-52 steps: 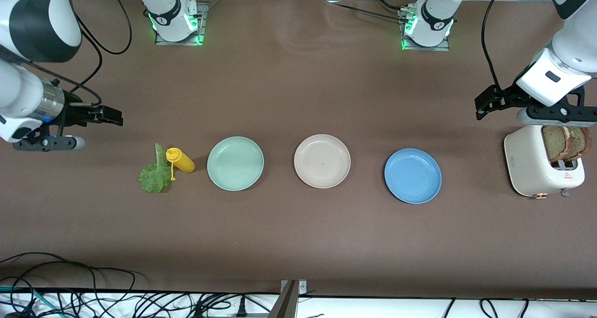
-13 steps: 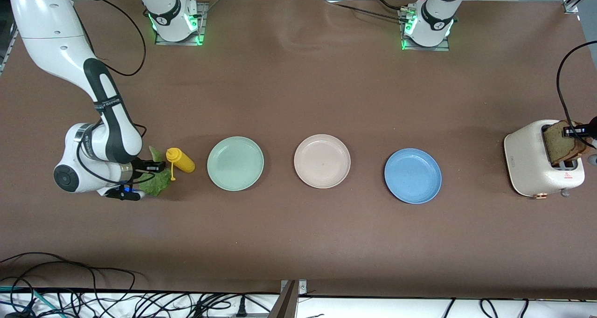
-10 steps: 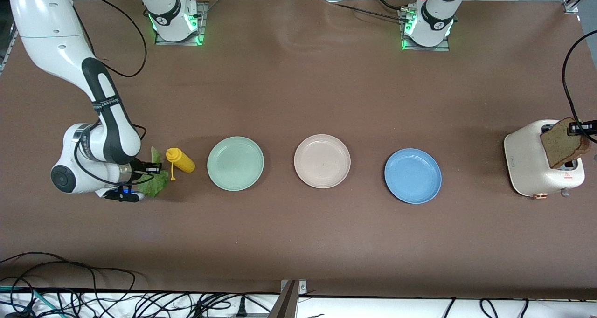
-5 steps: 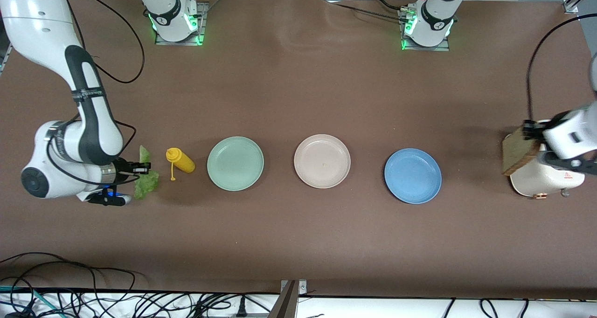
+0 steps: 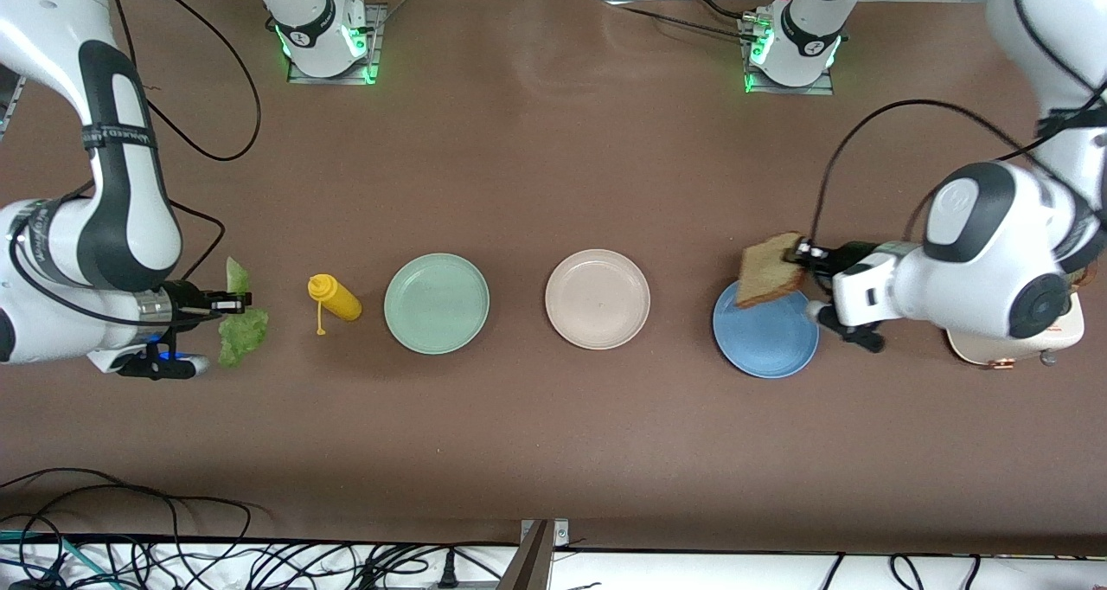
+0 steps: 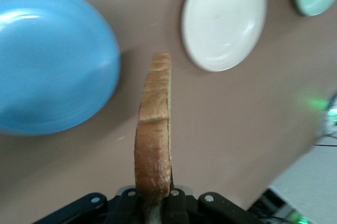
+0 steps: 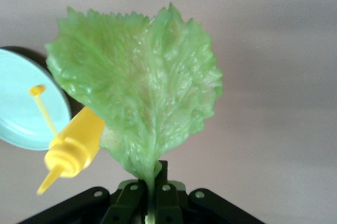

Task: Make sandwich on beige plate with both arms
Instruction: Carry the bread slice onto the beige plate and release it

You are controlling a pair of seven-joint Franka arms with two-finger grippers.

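Note:
A brown bread slice (image 5: 768, 270) hangs edge-up in my left gripper (image 5: 804, 251), which is shut on one of its corners, over the rim of the blue plate (image 5: 765, 339). In the left wrist view the bread slice (image 6: 155, 129) stands in the left gripper (image 6: 154, 200), with the beige plate (image 6: 224, 18) past it. The beige plate (image 5: 597, 298) lies bare at the table's middle. My right gripper (image 5: 227, 300) is shut on the stem of a ruffled green lettuce leaf (image 5: 235, 317) and holds it above the table at the right arm's end. The right wrist view shows the lettuce leaf (image 7: 137, 92) spread out from the right gripper (image 7: 152, 182).
A yellow mustard bottle (image 5: 335, 298) lies between the lettuce and the mint-green plate (image 5: 437, 303). The white toaster (image 5: 1003, 348) stands at the left arm's end, mostly hidden by the left arm. Cables run along the table's near edge.
The left gripper has pulled the bread out of the toaster and carried it over to the blue plate. The right gripper has lifted the lettuce off the table, away from the mustard bottle.

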